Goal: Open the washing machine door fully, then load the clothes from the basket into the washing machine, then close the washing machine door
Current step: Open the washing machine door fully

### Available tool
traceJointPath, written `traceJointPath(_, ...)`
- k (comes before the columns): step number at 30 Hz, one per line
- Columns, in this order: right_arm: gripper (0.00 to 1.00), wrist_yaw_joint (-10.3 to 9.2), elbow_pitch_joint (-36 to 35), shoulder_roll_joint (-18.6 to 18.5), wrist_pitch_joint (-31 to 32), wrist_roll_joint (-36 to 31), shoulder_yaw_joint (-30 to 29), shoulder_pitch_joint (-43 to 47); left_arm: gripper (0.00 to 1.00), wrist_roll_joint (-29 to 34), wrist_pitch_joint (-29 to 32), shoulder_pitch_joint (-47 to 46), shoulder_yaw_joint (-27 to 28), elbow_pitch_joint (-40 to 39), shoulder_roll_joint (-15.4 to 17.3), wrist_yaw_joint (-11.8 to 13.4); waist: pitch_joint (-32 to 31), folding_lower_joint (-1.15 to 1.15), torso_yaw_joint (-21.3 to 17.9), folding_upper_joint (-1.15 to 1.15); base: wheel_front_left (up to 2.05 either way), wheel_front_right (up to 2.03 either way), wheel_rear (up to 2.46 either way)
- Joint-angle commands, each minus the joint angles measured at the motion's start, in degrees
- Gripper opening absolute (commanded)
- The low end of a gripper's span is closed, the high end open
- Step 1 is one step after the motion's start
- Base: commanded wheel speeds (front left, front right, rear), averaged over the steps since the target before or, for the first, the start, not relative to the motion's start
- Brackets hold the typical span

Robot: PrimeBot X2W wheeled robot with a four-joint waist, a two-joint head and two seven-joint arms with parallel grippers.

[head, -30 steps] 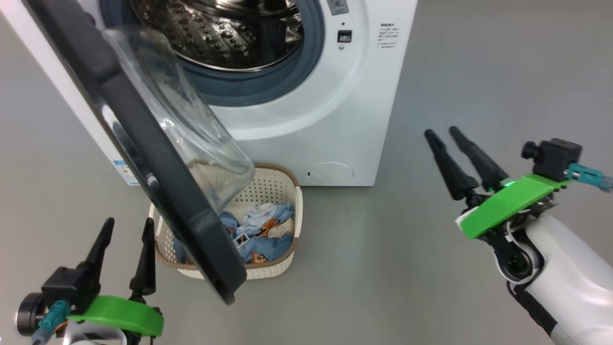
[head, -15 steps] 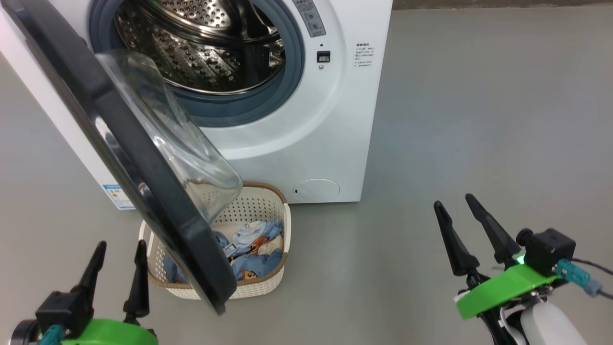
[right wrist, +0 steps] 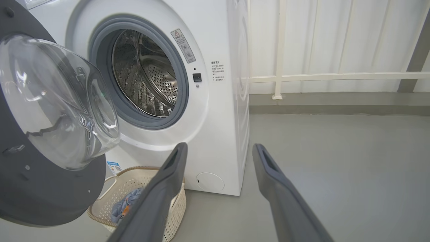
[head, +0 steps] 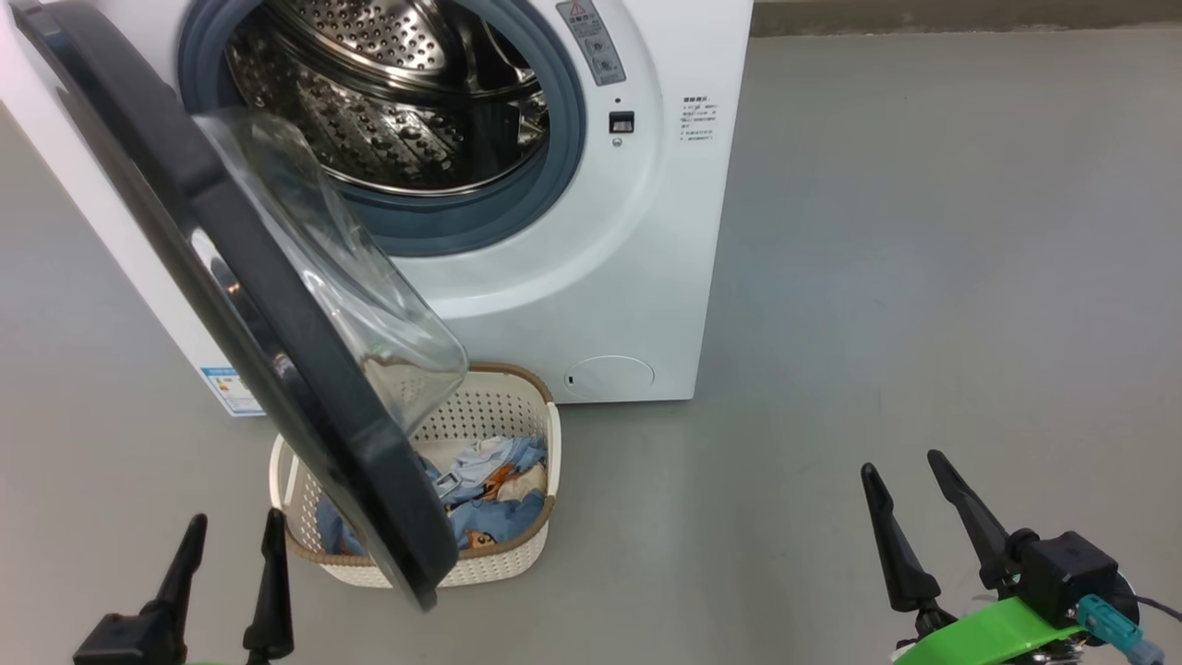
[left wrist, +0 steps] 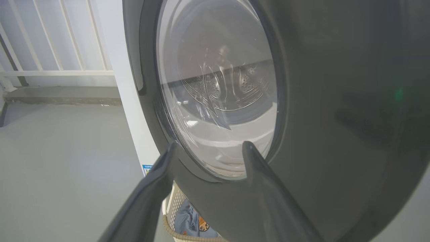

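White washing machine (head: 591, 277) stands on grey floor (head: 923, 231), steel drum exposed. Washing machine door (head: 388, 499) hangs partly open on the hinge side, robot's left, w/ glass bowl facing the drum; its lower edge overlaps the basket (head: 489, 568) in head view. Basket sits on floor just in front of the machine, clothes (head: 499, 480) piled inside. L gripper (head: 235, 517) low, near door's outer face, fingers apart, empty. R gripper (head: 900, 462) well to the right over bare floor, fingers apart, empty.
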Motion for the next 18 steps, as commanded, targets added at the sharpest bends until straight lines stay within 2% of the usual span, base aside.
traceJointPath(1, 1.00, 0.08, -1.87, -0.14, -0.68, -0.72, 0.91, -0.34, 1.00, -0.39, -0.37, -0.82, 1.92, -1.68, 0.76, 0.39, -0.03, 0.00, -0.01, 0.00, 0.00, 0.00, 0.00)
traceJointPath(18, 1.00, 0.08, -3.34, 2.64, -0.69, -6.72, -1.84, 1.98, 1.00, -0.68, -0.37, 2.42, 1.57, -4.84, 0.28, 2.19, -0.31, 0.00, 0.54, 0.00, 0.00, 0.00, 0.00)
